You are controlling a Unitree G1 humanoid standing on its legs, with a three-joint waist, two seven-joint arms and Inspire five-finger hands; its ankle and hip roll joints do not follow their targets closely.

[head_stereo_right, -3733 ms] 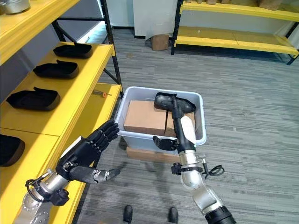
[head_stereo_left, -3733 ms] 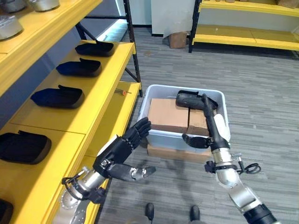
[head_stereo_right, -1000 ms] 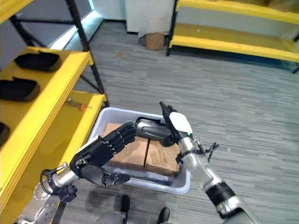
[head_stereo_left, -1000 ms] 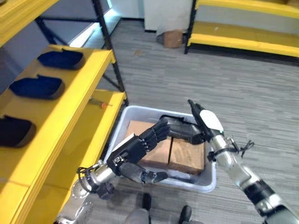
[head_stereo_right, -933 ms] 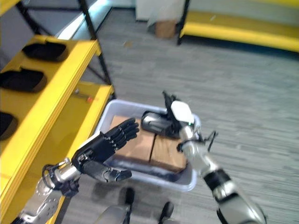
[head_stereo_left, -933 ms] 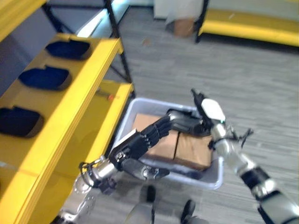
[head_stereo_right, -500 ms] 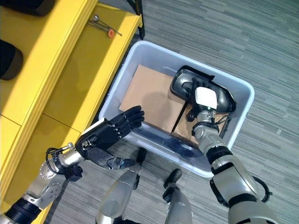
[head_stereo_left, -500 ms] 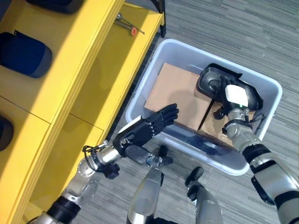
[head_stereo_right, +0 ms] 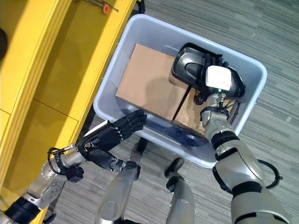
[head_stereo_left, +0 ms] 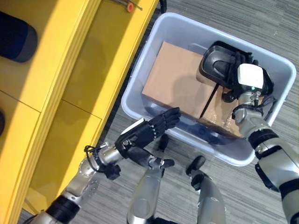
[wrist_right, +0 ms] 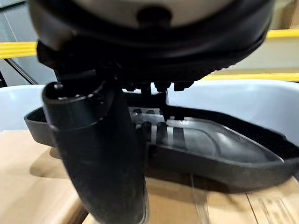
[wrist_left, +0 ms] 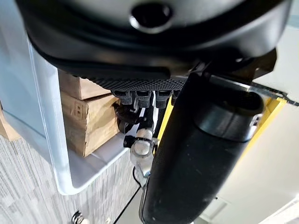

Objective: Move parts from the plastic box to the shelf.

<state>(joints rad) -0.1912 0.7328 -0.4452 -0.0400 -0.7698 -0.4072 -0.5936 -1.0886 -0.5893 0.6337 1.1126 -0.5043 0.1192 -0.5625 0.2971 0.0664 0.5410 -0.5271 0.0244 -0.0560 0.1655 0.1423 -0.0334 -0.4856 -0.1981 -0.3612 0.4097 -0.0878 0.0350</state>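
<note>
A pale plastic box (head_stereo_left: pixel 135 88) stands on the floor beside the yellow shelf (head_stereo_left: pixel 56 93). Inside it, brown cardboard boxes (head_stereo_left: pixel 180 81) carry a black tray-shaped part (head_stereo_left: pixel 216 65) at the far right corner. My right hand (head_stereo_left: pixel 244 70) lies over that part, fingers open over its hollow and thumb (wrist_right: pixel 98 154) outside the rim of the part (wrist_right: pixel 210 154). My left hand (head_stereo_left: pixel 140 135) hovers open, fingers straight, just outside the box's near wall (wrist_left: pixel 46 116).
Dark parts (head_stereo_left: pixel 16 30) lie on the shelf's upper board. A small tool with an orange handle (head_stereo_left: pixel 131 6) rests on the lower board near the box's corner. Grey carpet (head_stereo_left: pixel 275 18) surrounds the box.
The whole picture has shifted as the head tilted down over the box. My right hand is still open over the black part, and the left hand stays open by the near wall.
</note>
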